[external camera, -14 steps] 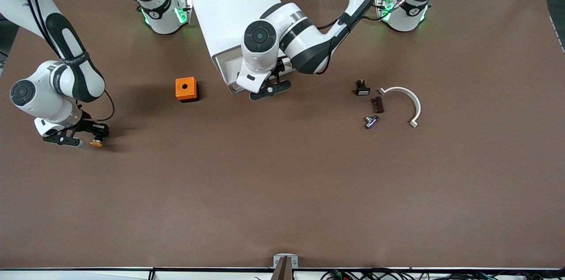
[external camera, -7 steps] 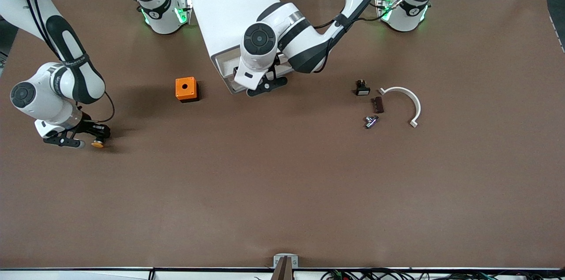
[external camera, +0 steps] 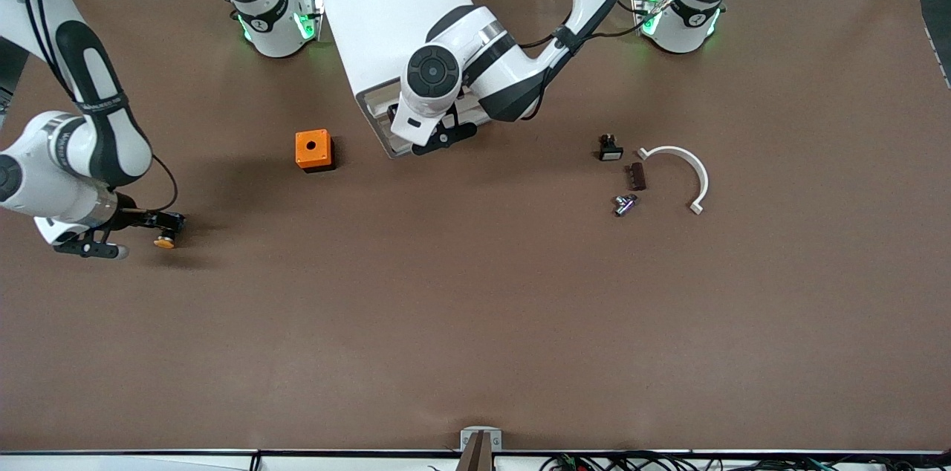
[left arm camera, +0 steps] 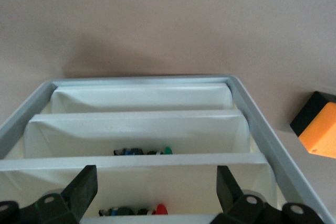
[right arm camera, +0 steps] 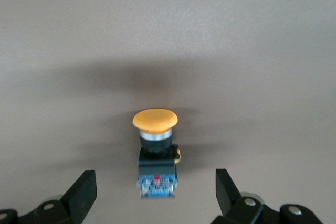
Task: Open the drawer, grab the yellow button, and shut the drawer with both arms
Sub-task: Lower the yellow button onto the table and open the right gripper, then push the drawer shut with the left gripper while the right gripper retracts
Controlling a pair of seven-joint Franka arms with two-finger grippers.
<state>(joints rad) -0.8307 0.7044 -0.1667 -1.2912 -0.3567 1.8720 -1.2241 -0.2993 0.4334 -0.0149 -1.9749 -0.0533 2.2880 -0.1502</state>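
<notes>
The white cabinet (external camera: 383,7) stands between the two arm bases. Its uppermost drawer (external camera: 380,113) sticks out only a little. My left gripper (external camera: 438,135) is open and empty, right above the open drawer. In the left wrist view (left arm camera: 156,177) its fingers (left arm camera: 84,187) straddle the stacked drawer edges (left arm camera: 131,160), and small parts show inside. The button (external camera: 163,241), orange cap on a black-blue body, lies on the table near the right arm's end. My right gripper (external camera: 134,235) is open beside it. In the right wrist view the button (right arm camera: 155,129) lies free between the spread fingers (right arm camera: 84,190).
An orange cube with a hole (external camera: 313,149) sits beside the cabinet, toward the right arm's end, and shows in the left wrist view (left arm camera: 317,132). Toward the left arm's end lie a black white-capped button (external camera: 610,150), a brown block (external camera: 636,176), a metal part (external camera: 624,204) and a white curved piece (external camera: 693,160).
The drawer has stayed where it was. My right arm has opened its gripper and risen a little, leaving the button on the table.
</notes>
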